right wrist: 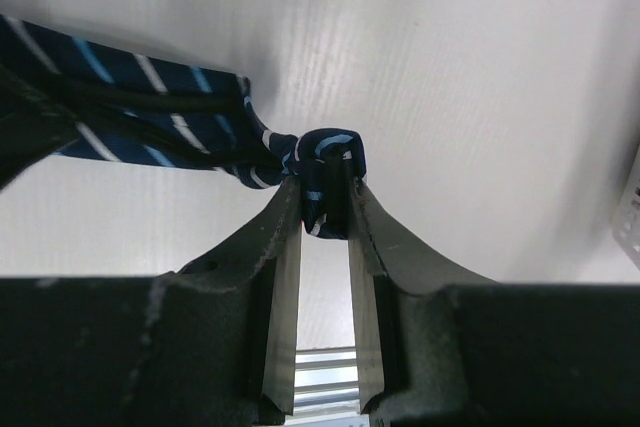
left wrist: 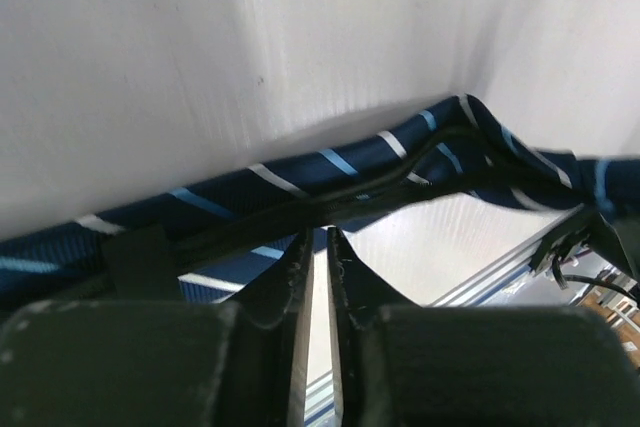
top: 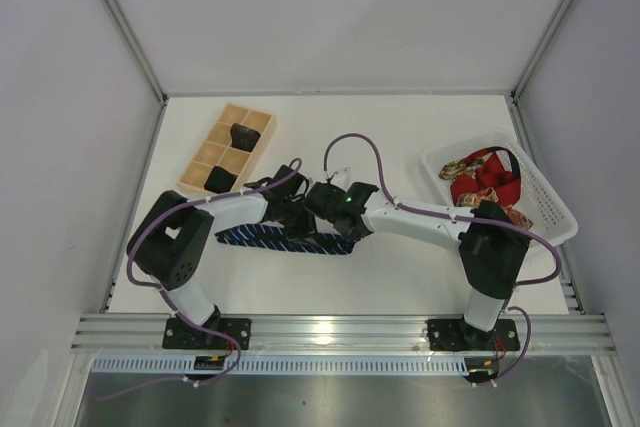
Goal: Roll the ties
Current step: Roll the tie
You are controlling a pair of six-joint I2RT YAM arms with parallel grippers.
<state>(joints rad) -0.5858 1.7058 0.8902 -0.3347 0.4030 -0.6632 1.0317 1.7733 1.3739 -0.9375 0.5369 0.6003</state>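
A navy tie (top: 250,238) with thin pale diagonal stripes lies stretched across the table in front of both arms. My left gripper (top: 293,217) is shut on the tie's edge part-way along; in the left wrist view (left wrist: 318,234) the jaws stand almost together on the dark fabric (left wrist: 300,182). My right gripper (top: 333,227) is shut on the small rolled end of the tie (right wrist: 325,162), pinched between its fingertips (right wrist: 325,192). Two dark rolled ties (top: 243,135) (top: 220,179) sit in separate compartments of a wooden box (top: 262,123). Red and gold-patterned ties (top: 487,183) lie in a white basket (top: 548,209).
The wooden box stands at the back left and the basket at the right edge. Purple cables (top: 355,139) loop over both arms. White walls close the table on three sides. A metal rail (top: 340,327) runs along the near edge.
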